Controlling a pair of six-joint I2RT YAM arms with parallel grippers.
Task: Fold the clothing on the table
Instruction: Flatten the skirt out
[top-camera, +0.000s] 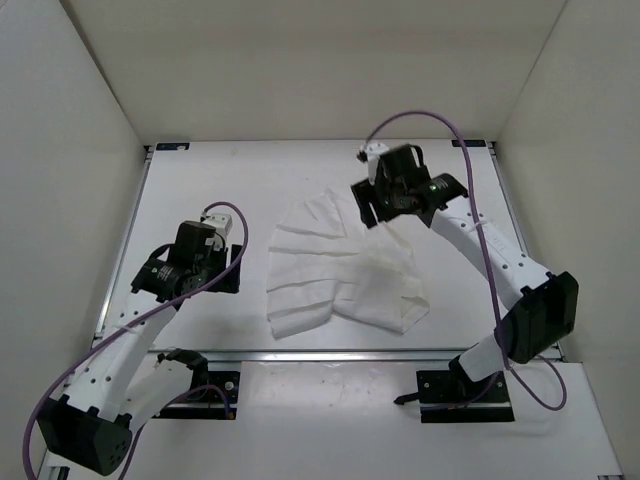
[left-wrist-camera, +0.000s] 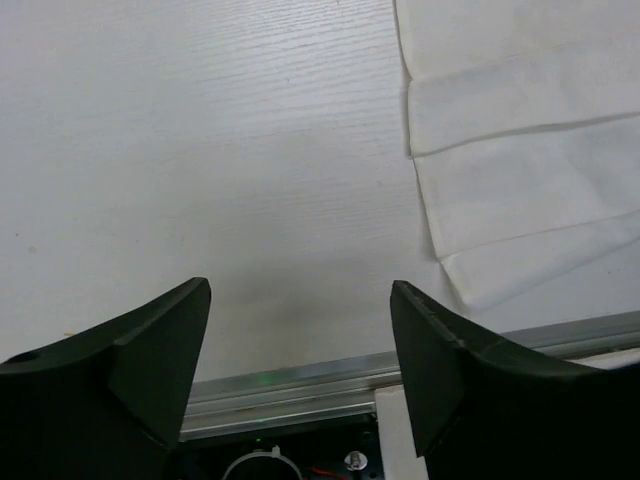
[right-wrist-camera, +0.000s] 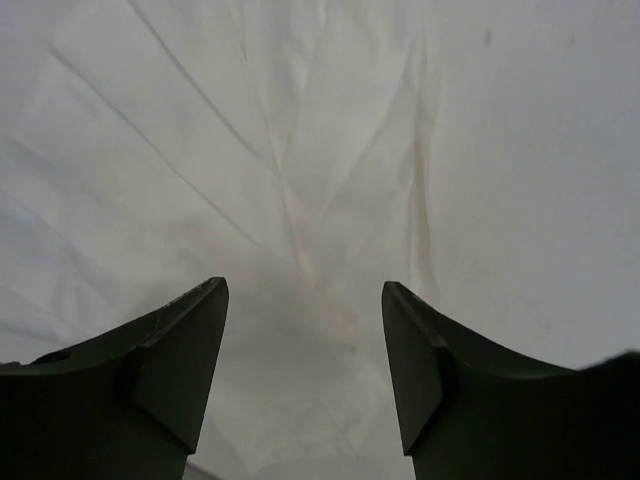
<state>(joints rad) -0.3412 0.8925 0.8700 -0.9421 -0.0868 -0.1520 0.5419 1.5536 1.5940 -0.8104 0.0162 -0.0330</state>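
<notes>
The clothing (top-camera: 335, 268) is a white creased garment lying in the middle of the table (top-camera: 220, 180), its right half spread out nearly flat. My right gripper (top-camera: 375, 212) hovers over the garment's far right corner, open, with only fabric (right-wrist-camera: 300, 180) below its fingers (right-wrist-camera: 190, 340). My left gripper (top-camera: 232, 268) is open to the left of the garment, above bare table, nothing between its fingers (left-wrist-camera: 170, 340). The garment's pleated left edge (left-wrist-camera: 500, 150) shows at the upper right of the left wrist view.
A metal rail (left-wrist-camera: 300, 385) runs along the table's near edge just under the left gripper. White walls (top-camera: 80, 120) close in the table on three sides. Purple cables (top-camera: 480, 230) trail along both arms.
</notes>
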